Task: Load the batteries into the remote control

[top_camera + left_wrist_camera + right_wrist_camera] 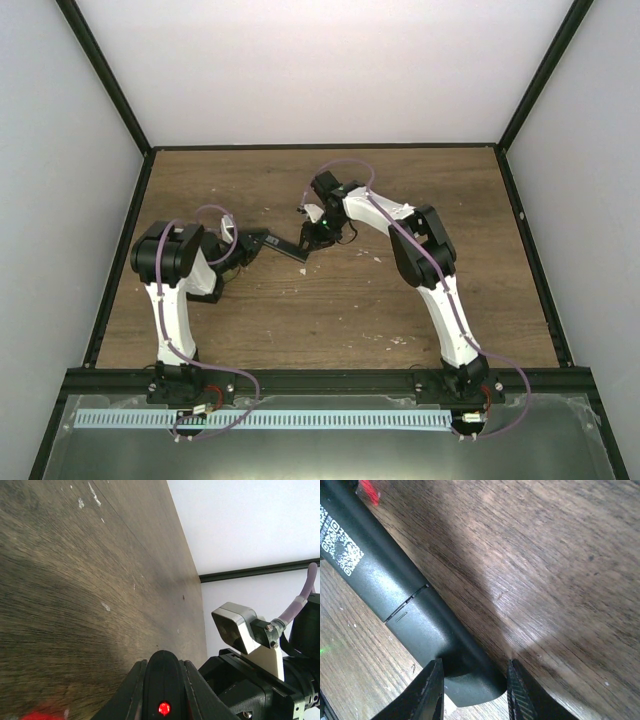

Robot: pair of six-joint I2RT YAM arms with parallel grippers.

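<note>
The black remote control (285, 243) is held level between the two arms in the top view. My left gripper (252, 244) is shut on one end of it. In the left wrist view the remote (162, 685) sits between the fingers (134, 690) with a red light glowing. My right gripper (315, 236) is at the other end. In the right wrist view its jaws (475, 662) stand open, straddling the rounded end of the remote (400, 590). The remote's back faces up, showing a white code label and a closed cover seam. No batteries are in view.
The wooden table (330, 300) has pale chipped specks near the front right (392, 340). Black frame rails run along the table's left (120, 250) and right (530, 250) edges. A blurred red patch (369, 491) shows by the remote's far end.
</note>
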